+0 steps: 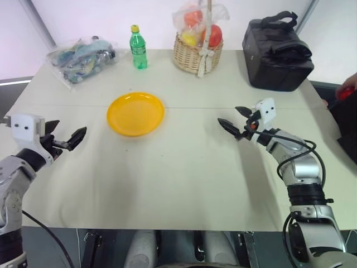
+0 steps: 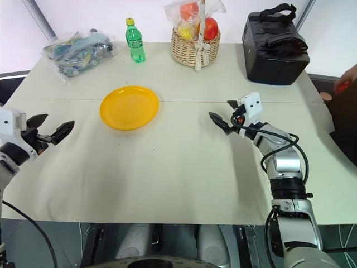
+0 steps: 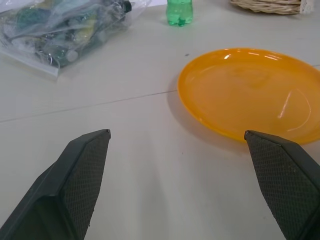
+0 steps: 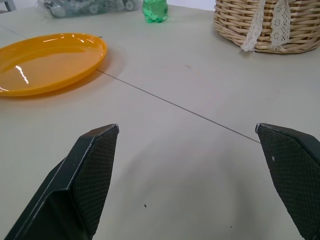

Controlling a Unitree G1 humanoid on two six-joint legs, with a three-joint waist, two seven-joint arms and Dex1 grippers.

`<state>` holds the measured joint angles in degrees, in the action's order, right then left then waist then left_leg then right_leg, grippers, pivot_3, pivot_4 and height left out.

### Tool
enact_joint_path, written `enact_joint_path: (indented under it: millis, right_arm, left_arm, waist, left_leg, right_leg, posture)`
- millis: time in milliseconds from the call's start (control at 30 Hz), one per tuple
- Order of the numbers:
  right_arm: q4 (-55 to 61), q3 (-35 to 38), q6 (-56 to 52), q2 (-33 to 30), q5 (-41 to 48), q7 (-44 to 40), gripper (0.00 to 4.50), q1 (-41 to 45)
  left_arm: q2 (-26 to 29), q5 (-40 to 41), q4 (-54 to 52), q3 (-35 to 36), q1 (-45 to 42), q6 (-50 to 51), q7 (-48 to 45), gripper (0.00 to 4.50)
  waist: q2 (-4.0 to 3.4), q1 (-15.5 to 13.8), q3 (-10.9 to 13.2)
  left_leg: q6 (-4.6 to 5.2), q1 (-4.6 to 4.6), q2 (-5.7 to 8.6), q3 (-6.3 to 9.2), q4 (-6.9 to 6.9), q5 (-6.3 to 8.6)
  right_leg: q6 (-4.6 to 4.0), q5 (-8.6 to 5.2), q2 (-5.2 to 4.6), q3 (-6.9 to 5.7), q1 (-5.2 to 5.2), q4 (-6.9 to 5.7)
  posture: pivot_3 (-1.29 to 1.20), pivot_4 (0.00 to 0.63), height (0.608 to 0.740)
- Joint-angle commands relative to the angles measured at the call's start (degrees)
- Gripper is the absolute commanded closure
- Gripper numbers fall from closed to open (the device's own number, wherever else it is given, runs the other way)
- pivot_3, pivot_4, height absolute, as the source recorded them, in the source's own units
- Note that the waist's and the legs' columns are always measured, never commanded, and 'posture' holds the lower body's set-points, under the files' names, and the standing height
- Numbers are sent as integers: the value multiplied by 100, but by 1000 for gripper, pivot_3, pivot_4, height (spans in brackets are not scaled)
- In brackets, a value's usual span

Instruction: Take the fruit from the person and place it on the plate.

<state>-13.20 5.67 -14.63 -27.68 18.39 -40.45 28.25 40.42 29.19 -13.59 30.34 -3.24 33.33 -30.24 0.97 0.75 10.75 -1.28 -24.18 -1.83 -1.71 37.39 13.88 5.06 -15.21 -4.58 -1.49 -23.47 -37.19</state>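
The yellow-orange plate (image 1: 135,113) lies bare on the table, left of centre. My left gripper (image 1: 72,125) hovers open and bare to the left of the plate, its black fingers (image 3: 82,170) spread wide and aimed at the rim (image 3: 200,117). Right of the plate, my right gripper (image 1: 227,114) is open too, with nothing between its fingers (image 4: 92,170). At the far right edge a person's hand (image 2: 350,74) holds a small red patch that looks like the fruit (image 1: 345,92), mostly cut off.
Along the back edge stand a wicker basket (image 1: 197,56) of plastic-wrapped fruits (image 1: 201,28), a green bottle (image 1: 138,47), a clear bag of odds and ends (image 1: 81,58) and a black bag (image 1: 277,53). A seam crosses the cream table (image 1: 184,167).
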Motion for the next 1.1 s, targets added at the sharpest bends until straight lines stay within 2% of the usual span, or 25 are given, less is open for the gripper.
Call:
enact_joint_path:
  millis: [33, 733, 867, 933, 1100]
  right_arm:
    - [153, 98, 104, 29, 32, 23, 0, 52]
    - [201, 88, 116, 40, 3, 55, 0, -28]
    - [261, 102, 95, 7, 9, 60, 0, -57]
    - [288, 119, 107, -36, -26, 93, 0, -68]
    - [298, 110, 310, -264, -474, 460, 0, 4]
  left_arm:
    - [77, -19, -53, 61, -104, -100, 8, 10]
    - [170, -50, 16, 6, -381, -106, -73, 10]
    - [489, 786, -57, 218, -1195, 364, -505, 10]
    - [822, 1349, -109, 177, -1512, 793, -972, 10]
    - [1595, 2125, -130, -130, -1795, 1466, -2025, 10]
  waist:
    - [0, -1, 0]
    - [0, -4, 0]
    - [6, -25, 2]
    - [6, -6, 2]
    - [-1, 39, 3]
  left_leg:
    - [0, 0, 0, 0, 0, 0]
    - [0, 0, 0, 0, 0, 0]
    - [0, -3, 1, 3, 3, 0]
    - [0, -7, 2, 5, 7, 0]
    - [0, 0, 3, -5, -9, 0]
  right_leg:
    - [0, 0, 0, 0, 0, 0]
    - [0, 0, 0, 0, 0, 0]
    - [0, 0, 0, -4, 1, -1]
    - [1, 0, 0, -5, 1, -1]
    - [1, 0, 0, 7, -5, 6]
  posture:
    - [0, 150, 740]
    - [0, 150, 740]
    - [0, 150, 740]
    - [0, 150, 740]
    - [0, 150, 740]
